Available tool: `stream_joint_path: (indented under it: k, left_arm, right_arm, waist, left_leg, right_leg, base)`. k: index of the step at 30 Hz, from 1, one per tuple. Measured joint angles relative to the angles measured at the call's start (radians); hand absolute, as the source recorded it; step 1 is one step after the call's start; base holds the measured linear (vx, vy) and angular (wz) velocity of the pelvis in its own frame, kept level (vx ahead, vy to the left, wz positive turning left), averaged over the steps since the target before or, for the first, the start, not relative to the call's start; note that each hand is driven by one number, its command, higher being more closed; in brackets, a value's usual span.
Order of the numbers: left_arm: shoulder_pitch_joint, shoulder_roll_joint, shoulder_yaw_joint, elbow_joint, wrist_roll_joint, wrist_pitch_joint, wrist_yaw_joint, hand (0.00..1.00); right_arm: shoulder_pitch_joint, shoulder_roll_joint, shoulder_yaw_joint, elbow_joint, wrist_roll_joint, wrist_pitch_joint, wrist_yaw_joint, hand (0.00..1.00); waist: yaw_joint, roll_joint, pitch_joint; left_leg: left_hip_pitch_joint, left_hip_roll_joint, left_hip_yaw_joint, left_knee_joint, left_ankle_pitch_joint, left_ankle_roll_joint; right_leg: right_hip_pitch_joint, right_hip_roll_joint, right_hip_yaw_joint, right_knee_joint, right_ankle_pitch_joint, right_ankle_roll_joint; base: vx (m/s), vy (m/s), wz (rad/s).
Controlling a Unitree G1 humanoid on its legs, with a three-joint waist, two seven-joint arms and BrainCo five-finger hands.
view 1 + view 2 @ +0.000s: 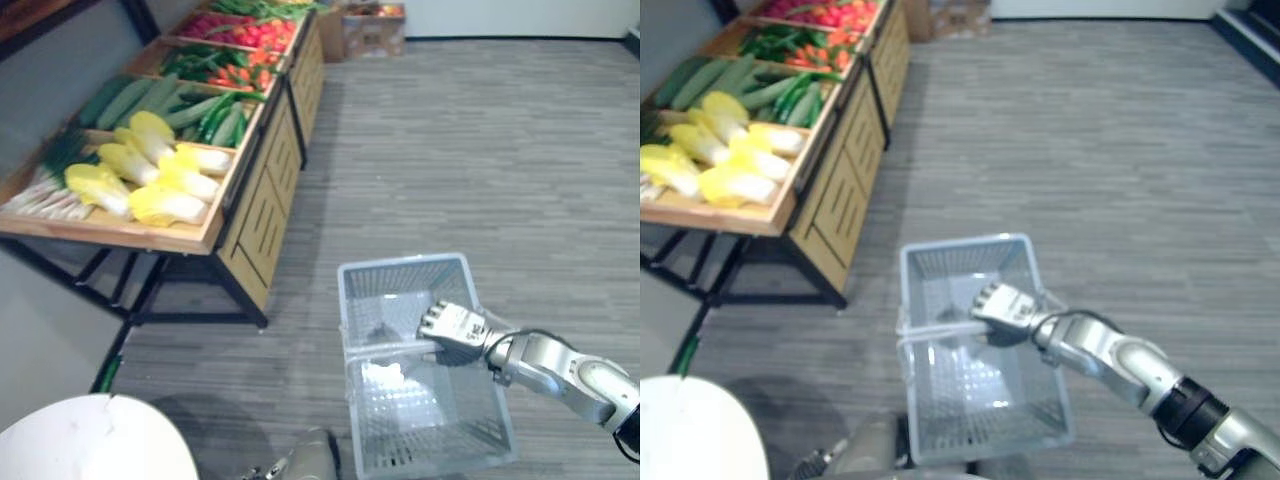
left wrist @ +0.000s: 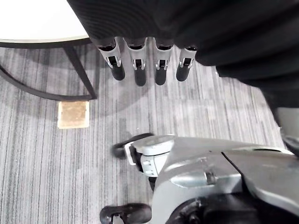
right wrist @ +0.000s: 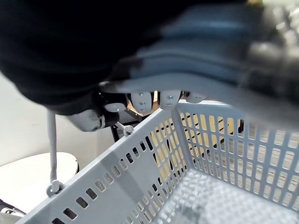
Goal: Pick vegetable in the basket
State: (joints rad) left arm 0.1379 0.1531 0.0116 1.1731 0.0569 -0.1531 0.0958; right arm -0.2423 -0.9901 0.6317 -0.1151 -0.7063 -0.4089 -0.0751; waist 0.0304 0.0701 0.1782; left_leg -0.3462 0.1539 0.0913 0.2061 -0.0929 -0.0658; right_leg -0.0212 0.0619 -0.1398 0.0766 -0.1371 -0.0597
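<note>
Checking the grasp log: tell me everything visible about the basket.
The basket is grey plastic, rectangular, with slotted walls and a perforated bottom, upright and empty. Its thin handle is raised across the middle, and the right hand is curled round it. It is over the grey carpet, apart from the wooden produce stand, lifted clear of the floor.

Grey slotted plastic basket (image 1: pixel 402 270), upright, above floor (image 1: pixel 480 150), yellow-white cabbages (image 1: pixel 150 172) lying on wooden stand (image 1: pixel 262 205)
</note>
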Motion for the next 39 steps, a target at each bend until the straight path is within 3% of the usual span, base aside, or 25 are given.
stream_joint_path:
  k: [1, 2, 5, 6, 7, 8, 9, 11, 12, 14, 17, 19, 21, 23, 26, 27, 28, 29, 30, 32, 33, 34, 35, 38, 39]
  left_arm:
    - [0.009, -0.008, -0.006, 0.007, 0.005, -0.001, 0.002, 0.00]
    - [0.021, 0.004, -0.006, 0.005, 0.006, -0.010, 0.006, 0.00]
    - [0.008, 0.004, -0.005, 0.022, 0.013, -0.009, 0.010, 0.00]
    - [0.018, 0.003, -0.005, 0.022, 0.029, -0.009, 0.015, 0.00]
    - [0.024, 0.006, -0.004, 0.023, 0.029, -0.008, 0.016, 0.00]
    - [0.036, 0.011, 0.005, 0.031, 0.029, -0.008, 0.022, 0.00]
    - [0.036, 0.005, 0.017, 0.040, 0.037, -0.002, 0.025, 0.00]
    - [0.038, 0.014, 0.019, 0.039, 0.046, 0.005, 0.025, 0.00]
    - [0.054, 0.019, 0.014, 0.032, 0.046, 0.012, 0.024, 0.00]
    - [0.062, 0.041, -0.016, 0.015, 0.046, 0.021, 0.024, 0.00]
    - [0.021, 0.066, -0.036, -0.002, 0.044, 0.030, 0.022, 0.00]
    - [-0.021, 0.064, -0.044, -0.001, 0.041, 0.031, 0.021, 0.00]
    - [-0.043, 0.064, -0.046, -0.007, 0.032, 0.029, 0.022, 0.00]
    - [-0.055, 0.064, -0.047, -0.012, 0.026, 0.023, 0.024, 0.00]
    - [-0.044, 0.061, -0.026, -0.008, 0.023, 0.004, 0.026, 0.00]
    - [-0.018, 0.073, 0.006, -0.006, 0.023, 0.001, 0.027, 0.00]
    - [-0.017, 0.070, 0.023, -0.001, 0.022, 0.003, 0.027, 0.00]
    - [-0.043, 0.041, 0.043, 0.012, 0.007, 0.026, 0.028, 0.00]
    - [-0.071, 0.009, 0.064, 0.022, -0.016, 0.038, 0.033, 0.00]
    - [-0.064, -0.030, 0.104, 0.009, -0.017, 0.031, 0.034, 0.00]
    - [-0.044, -0.046, 0.163, 0.010, -0.060, 0.035, 0.042, 0.00]
    - [-0.031, -0.048, 0.190, 0.007, -0.076, 0.038, 0.045, 0.00]
    - [-0.007, -0.047, 0.216, 0.009, -0.101, 0.039, 0.056, 0.00]
    - [0.039, -0.038, 0.228, 0.022, -0.210, 0.059, 0.058, 0.00]
    - [0.054, -0.038, 0.229, 0.022, -0.212, 0.068, 0.055, 0.00]
  right_arm:
    - [0.010, -0.005, -0.002, 0.001, 0.001, -0.001, 0.000, 1.00]
    - [0.024, 0.006, -0.002, 0.001, 0.000, -0.001, 0.000, 1.00]
    - [0.019, 0.007, -0.003, 0.006, 0.000, -0.002, 0.000, 1.00]
    - [0.019, 0.016, -0.002, 0.010, 0.000, -0.001, 0.000, 1.00]
    - [0.019, 0.034, 0.001, 0.015, 0.000, 0.000, 0.000, 1.00]
    - [0.022, 0.063, 0.006, 0.014, 0.000, -0.003, 0.000, 1.00]
    - [0.014, 0.074, 0.000, 0.012, 0.001, -0.005, -0.004, 1.00]
    - [0.012, 0.101, 0.007, 0.018, 0.000, 0.003, -0.004, 1.00]
    - [0.016, 0.140, 0.016, 0.020, -0.001, 0.002, -0.004, 1.00]
    - [0.030, 0.176, 0.014, 0.019, -0.001, 0.003, -0.004, 1.00]
    - [0.031, 0.191, 0.014, 0.051, -0.002, 0.006, -0.004, 1.00]
    - [0.030, 0.192, 0.016, 0.057, -0.003, 0.015, -0.001, 1.00]
    - [0.024, 0.194, 0.018, 0.064, -0.003, 0.018, 0.000, 1.00]
    - [0.010, 0.196, 0.026, 0.089, -0.002, 0.022, -0.002, 1.00]
    - [0.003, 0.191, 0.045, 0.092, -0.001, 0.032, -0.001, 1.00]
    - [0.006, 0.191, 0.055, 0.091, -0.001, 0.031, 0.000, 1.00]
    - [0.008, 0.183, 0.055, 0.095, -0.001, 0.032, 0.000, 1.00]
    - [0.017, 0.171, 0.048, 0.096, -0.001, 0.050, 0.004, 1.00]
    - [0.008, 0.165, 0.044, 0.094, -0.001, 0.055, 0.017, 1.00]
    - [0.000, 0.164, 0.053, 0.102, -0.001, 0.053, 0.038, 1.00]
    - [0.003, 0.177, 0.053, 0.157, 0.002, 0.049, 0.041, 1.00]
    - [0.008, 0.179, 0.048, 0.177, 0.002, 0.050, 0.042, 1.00]
    - [0.023, 0.179, 0.038, 0.194, 0.003, 0.055, 0.044, 1.00]
    - [0.120, 0.195, -0.045, 0.210, 0.014, 0.064, 0.047, 1.00]
    - [0.165, 0.210, -0.081, 0.238, 0.015, 0.078, 0.047, 1.00]
  waist:
    - [0.015, 0.017, -0.005]
    - [0.035, -0.013, -0.003]
    - [0.031, -0.010, -0.002]
    - [0.042, -0.015, -0.002]
    - [0.046, -0.038, -0.010]
    - [0.065, -0.090, -0.045]
    - [0.065, -0.102, -0.055]
    - [0.058, -0.113, -0.051]
    - [0.058, -0.126, -0.052]
    - [0.045, -0.129, -0.057]
    - [0.025, -0.133, -0.052]
    - [0.024, -0.113, -0.039]
    - [0.022, -0.104, -0.035]
    - [0.008, -0.105, -0.035]
    - [0.019, -0.119, -0.040]
    - [0.025, -0.151, -0.049]
    - [0.030, -0.138, -0.045]
    - [0.023, -0.121, -0.045]
    - [0.037, -0.092, -0.056]
    - [0.051, -0.082, -0.066]
    - [0.042, -0.072, -0.080]
    - [0.038, -0.075, -0.083]
    - [0.037, -0.103, -0.081]
    - [0.047, -0.135, -0.076]
    - [0.045, -0.136, -0.076]
  left_leg:
    - [-0.010, 0.017, -0.016, -0.033, 0.029, 0.000]
    - [-0.014, -0.006, -0.018, 0.006, 0.084, -0.013]
    - [-0.072, 0.005, -0.012, 0.038, 0.112, 0.017]
    - [-0.061, 0.010, 0.020, 0.046, 0.160, 0.009]
    - [-0.044, -0.013, 0.044, 0.054, 0.150, 0.034]
    - [-0.025, -0.072, 0.083, 0.040, 0.098, 0.042]
    - [-0.004, -0.109, 0.098, 0.041, 0.067, 0.075]
    - [0.056, -0.147, 0.111, 0.053, 0.037, 0.110]
    - [0.139, -0.177, 0.111, 0.046, -0.017, 0.126]
    - [0.236, -0.204, 0.057, 0.024, -0.060, 0.146]
    - [0.380, -0.223, -0.069, -0.043, -0.073, 0.155]
    - [0.460, -0.198, -0.140, -0.063, -0.073, 0.155]
    - [0.493, -0.180, -0.210, -0.052, -0.076, 0.159]
    - [0.490, -0.159, -0.280, 0.003, -0.104, 0.156]
    - [0.483, -0.140, -0.389, 0.119, -0.188, 0.109]
    - [0.482, -0.146, -0.438, 0.159, -0.223, 0.089]
    - [0.486, -0.132, -0.470, 0.178, -0.240, 0.085]
    - [0.486, -0.103, -0.530, 0.206, -0.231, 0.068]
    - [0.461, -0.081, -0.579, 0.211, -0.171, 0.045]
    - [0.454, -0.033, -0.617, 0.190, -0.107, 0.016]
    - [0.428, 0.004, -0.627, 0.202, -0.014, -0.010]
    - [0.414, 0.009, -0.618, 0.214, 0.039, -0.019]
    - [0.391, 0.009, -0.595, 0.229, 0.117, -0.025]
    - [0.267, 0.024, -0.338, 0.326, 0.034, -0.040]
    - [0.234, 0.045, -0.157, 0.302, 0.009, -0.025]
  right_leg:
    - [0.010, 0.032, 0.014, 0.031, -0.002, 0.025]
    - [0.018, 0.002, 0.046, 0.074, -0.060, 0.034]
    - [0.081, -0.026, 0.036, 0.016, -0.074, 0.062]
    - [0.099, -0.052, 0.048, 0.036, -0.116, 0.081]
    - [0.094, -0.081, 0.062, 0.061, -0.143, 0.087]
    - [0.078, -0.148, 0.081, 0.102, -0.185, 0.081]
    - [0.027, -0.176, 0.109, 0.277, -0.182, 0.085]
    - [-0.039, -0.212, 0.168, 0.520, -0.128, 0.111]
    - [-0.096, -0.218, 0.207, 0.737, 0.019, 0.147]
    - [-0.147, -0.222, 0.206, 0.934, 0.192, 0.186]
    - [-0.265, -0.229, 0.121, 1.106, 0.060, 0.037]
    - [-0.327, -0.233, 0.049, 0.994, -0.015, 0.016]
    - [-0.354, -0.233, 0.030, 0.771, -0.023, 0.032]
    - [-0.358, -0.227, 0.077, 0.483, 0.012, 0.085]
    - [-0.335, -0.263, 0.227, 0.119, 0.088, 0.192]
    - [-0.305, -0.299, 0.264, 0.055, 0.073, 0.200]
    - [-0.304, -0.301, 0.250, 0.090, 0.145, 0.271]
    - [-0.319, -0.275, 0.209, 0.201, 0.155, 0.259]
    - [-0.338, -0.270, 0.166, 0.309, 0.084, 0.216]
    - [-0.334, -0.272, 0.090, 0.392, 0.032, 0.177]
    - [-0.296, -0.269, 0.014, 0.423, 0.003, 0.126]
    - [-0.269, -0.273, -0.019, 0.416, -0.005, 0.112]
    - [-0.223, -0.281, -0.058, 0.390, -0.014, 0.097]
    - [-0.044, -0.296, -0.192, 0.226, -0.014, 0.096]
    - [0.008, -0.296, -0.247, 0.191, -0.014, 0.097]
  base:
    - [0.29, 0.121, -0.63]
    - [0.37, 0.142, -0.29]
    - [0.35, 0.207, 0.06]
    - [0.36, 0.236, -0.12]
    - [0.52, 0.298, -0.25]
    - [0.65, 0.270, -0.16]
    - [0.48, 0.157, -0.09]
    - [0.52, 0.202, 0.14]
    - [0.66, 0.274, 0.21]
    - [0.56, 0.163, 0.54]
    - [0.59, 0.010, 0.97]
    - [0.55, -0.084, 1.05]
    - [0.49, -0.164, 1.16]
    - [0.49, -0.244, 1.39]
    - [0.57, -0.444, 1.22]
    - [0.59, -0.532, 1.43]
    - [0.58, -0.564, 1.55]
    - [0.48, -0.548, 1.48]
    - [0.48, -0.548, 1.38]
    - [0.38, -0.446, 1.20]
    - [0.50, -0.531, 1.37]
    - [0.39, -0.413, 1.45]
    - [0.34, -0.326, 1.37]
    - [0.29, -0.215, 1.25]
    - [0.23, -0.070, 1.23]
